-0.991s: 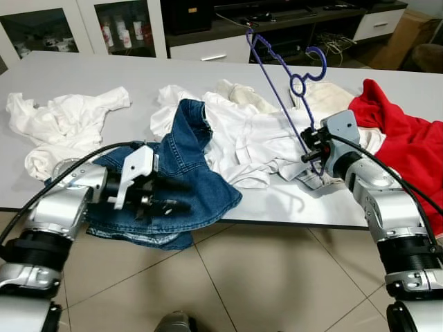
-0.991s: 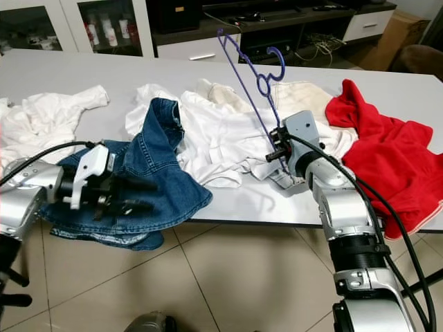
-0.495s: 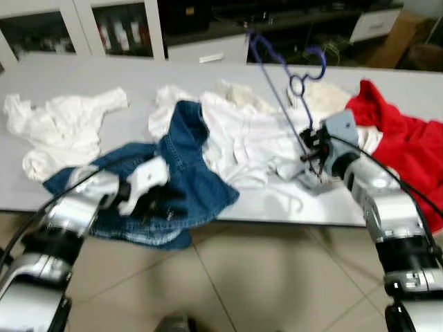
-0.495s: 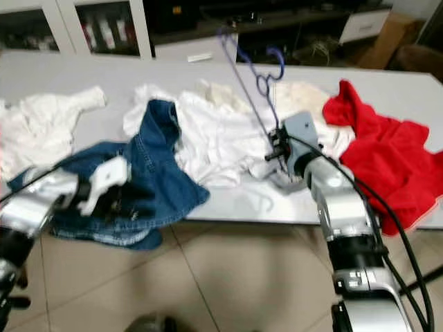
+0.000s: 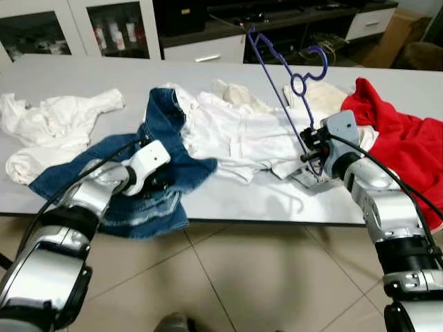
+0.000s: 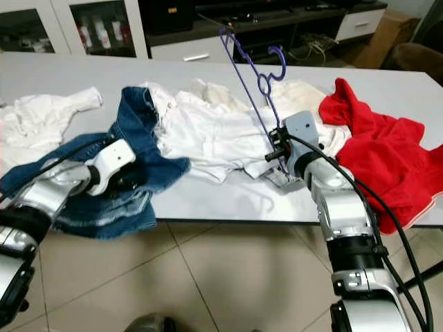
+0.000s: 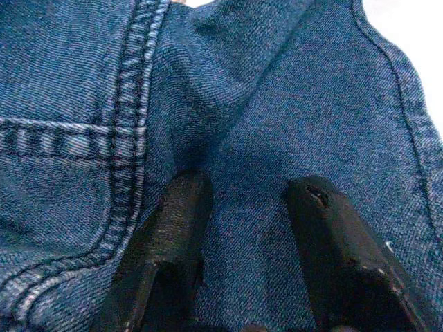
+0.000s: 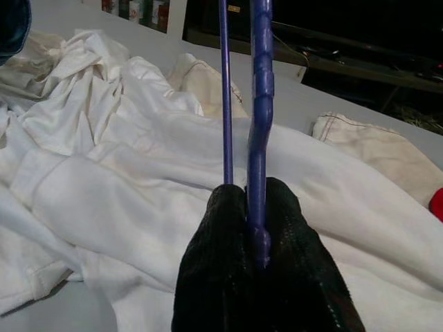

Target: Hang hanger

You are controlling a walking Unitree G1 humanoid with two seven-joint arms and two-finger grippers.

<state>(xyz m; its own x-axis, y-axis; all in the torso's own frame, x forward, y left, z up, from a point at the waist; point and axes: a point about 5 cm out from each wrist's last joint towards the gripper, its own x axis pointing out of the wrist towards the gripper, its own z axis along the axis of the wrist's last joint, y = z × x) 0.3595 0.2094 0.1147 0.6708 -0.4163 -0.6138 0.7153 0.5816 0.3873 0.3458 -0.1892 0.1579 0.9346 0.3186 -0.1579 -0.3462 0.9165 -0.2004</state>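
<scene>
Place: we take it for a home living room | signs: tiled floor [image 5: 263,277], glass-door cabinets [image 5: 118,28] with bottles, dark media unit [image 5: 291,21] with cables, clothes strewn on grey counter [image 5: 83,76]

Right end effector [image 6: 278,153] clamps purple hanger [image 6: 250,66] above white clothes [image 6: 214,131]

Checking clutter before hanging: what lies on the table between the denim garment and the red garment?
A heap of white clothes between denim garment and red garment, seen from both eye views.
</scene>
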